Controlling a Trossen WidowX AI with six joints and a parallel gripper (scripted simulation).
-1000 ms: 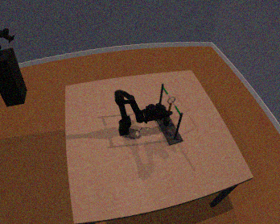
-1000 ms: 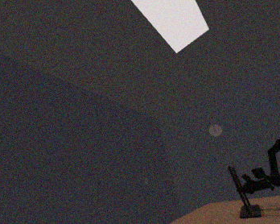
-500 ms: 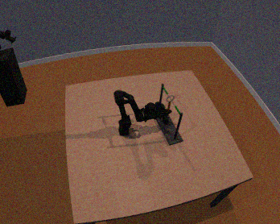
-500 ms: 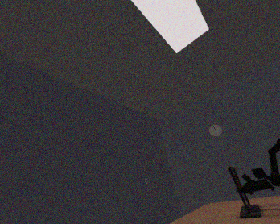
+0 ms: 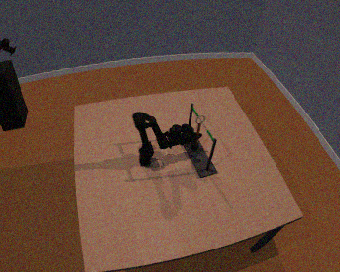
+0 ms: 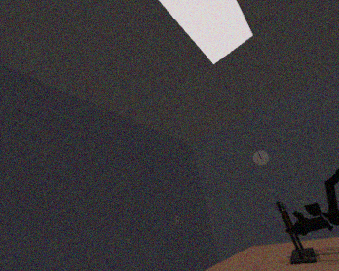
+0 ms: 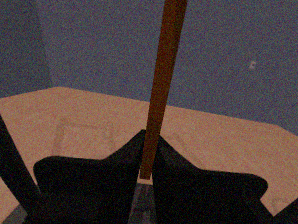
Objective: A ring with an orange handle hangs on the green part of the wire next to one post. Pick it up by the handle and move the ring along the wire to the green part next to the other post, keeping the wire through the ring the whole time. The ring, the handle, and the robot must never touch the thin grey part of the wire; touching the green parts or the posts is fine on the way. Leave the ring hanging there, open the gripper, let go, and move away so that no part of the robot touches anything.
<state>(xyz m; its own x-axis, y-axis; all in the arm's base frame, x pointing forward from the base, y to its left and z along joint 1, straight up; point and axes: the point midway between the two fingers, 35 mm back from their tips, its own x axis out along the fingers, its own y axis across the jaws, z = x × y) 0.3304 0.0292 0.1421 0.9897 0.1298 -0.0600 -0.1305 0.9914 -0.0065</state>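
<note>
The ring surrounds the wire near the inner end of the green part by the far post; whether it is over green or grey is too small to tell. The other green part meets the near post. The orange handle hangs below the ring, slightly tilted in the wrist view. My gripper is shut on the handle's lower part, below the wire. The ring is outside the wrist view. Contact between ring and wire cannot be told.
The dark base plate carries both posts on the table. In the wrist view, a dark post stands at the left, and another dark bar shows at the lower right corner. A dark pedestal stands beyond the table.
</note>
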